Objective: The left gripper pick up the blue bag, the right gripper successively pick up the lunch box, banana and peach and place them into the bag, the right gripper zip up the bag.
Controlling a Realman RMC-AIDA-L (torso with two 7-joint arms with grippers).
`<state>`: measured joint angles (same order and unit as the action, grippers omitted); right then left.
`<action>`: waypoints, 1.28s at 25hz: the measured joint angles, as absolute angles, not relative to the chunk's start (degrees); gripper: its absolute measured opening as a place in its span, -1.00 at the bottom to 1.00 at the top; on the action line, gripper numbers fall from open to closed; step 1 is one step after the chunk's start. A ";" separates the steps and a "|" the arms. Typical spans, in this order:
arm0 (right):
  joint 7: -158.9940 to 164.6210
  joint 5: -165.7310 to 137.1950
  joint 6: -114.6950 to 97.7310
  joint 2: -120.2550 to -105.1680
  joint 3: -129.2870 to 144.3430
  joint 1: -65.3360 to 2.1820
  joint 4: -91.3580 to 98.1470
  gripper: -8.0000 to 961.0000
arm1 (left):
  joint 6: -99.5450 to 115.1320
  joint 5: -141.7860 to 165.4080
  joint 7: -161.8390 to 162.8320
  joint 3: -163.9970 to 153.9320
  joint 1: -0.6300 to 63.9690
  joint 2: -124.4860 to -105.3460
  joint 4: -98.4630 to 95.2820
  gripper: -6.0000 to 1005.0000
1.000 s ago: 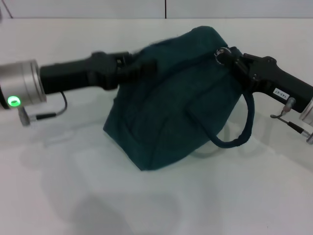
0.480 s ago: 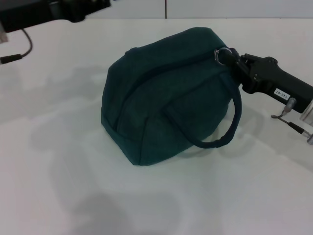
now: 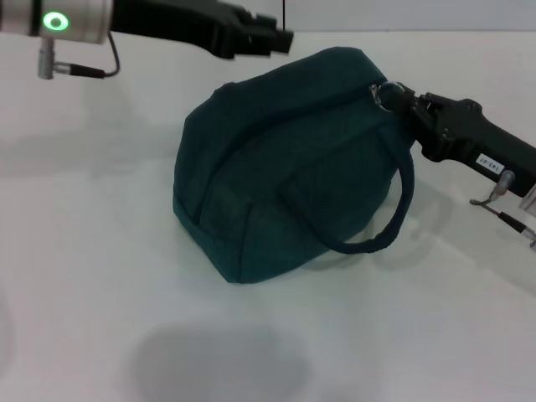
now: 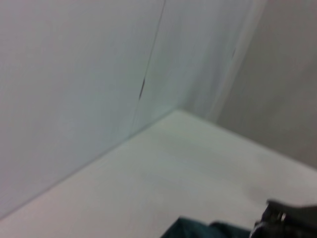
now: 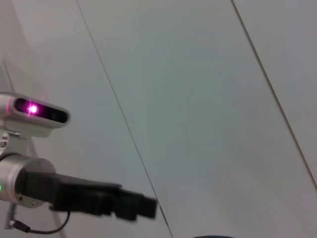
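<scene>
The blue bag (image 3: 276,167) sits on the white table with its zipper closed and one loop handle (image 3: 394,222) hanging on its right side. At the bag's top right corner my right gripper (image 3: 395,96) is shut on the silver ring pull (image 3: 383,92). My left gripper (image 3: 275,32) hovers above and behind the bag's left shoulder, apart from it, open and holding nothing. The right wrist view shows the left gripper (image 5: 146,208) from the side against the wall. A sliver of the bag (image 4: 190,229) shows in the left wrist view. The lunch box, banana and peach are hidden.
The white table (image 3: 100,276) stretches all around the bag. A white panelled wall (image 3: 377,12) runs along the table's far edge. A cable (image 3: 84,71) hangs from the left arm's cuff.
The left gripper moved off the bag, pulled away to the left and now reaches in high over the back left. The bag settled onto the table. The right gripper stayed at the ring pull.
</scene>
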<state>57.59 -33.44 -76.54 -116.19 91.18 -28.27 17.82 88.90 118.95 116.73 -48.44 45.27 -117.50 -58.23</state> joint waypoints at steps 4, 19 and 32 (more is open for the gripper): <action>57.58 -33.35 -77.29 -116.19 91.16 -27.89 17.82 -0.95 | 88.91 124.31 120.62 -51.59 47.83 -117.65 -58.23 -0.27; 57.57 -33.30 -78.67 -116.19 91.14 -27.61 17.83 -0.95 | 88.78 128.45 127.53 -56.99 50.43 -117.28 -58.87 -0.26; 57.57 -31.62 -79.54 -116.07 91.00 -26.78 17.90 -0.95 | 88.68 131.15 128.28 -57.66 50.19 -118.14 -59.07 -0.27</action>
<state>57.57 -31.62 -79.54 -116.07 91.00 -26.78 17.90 88.68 131.15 128.28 -57.66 50.19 -118.14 -59.07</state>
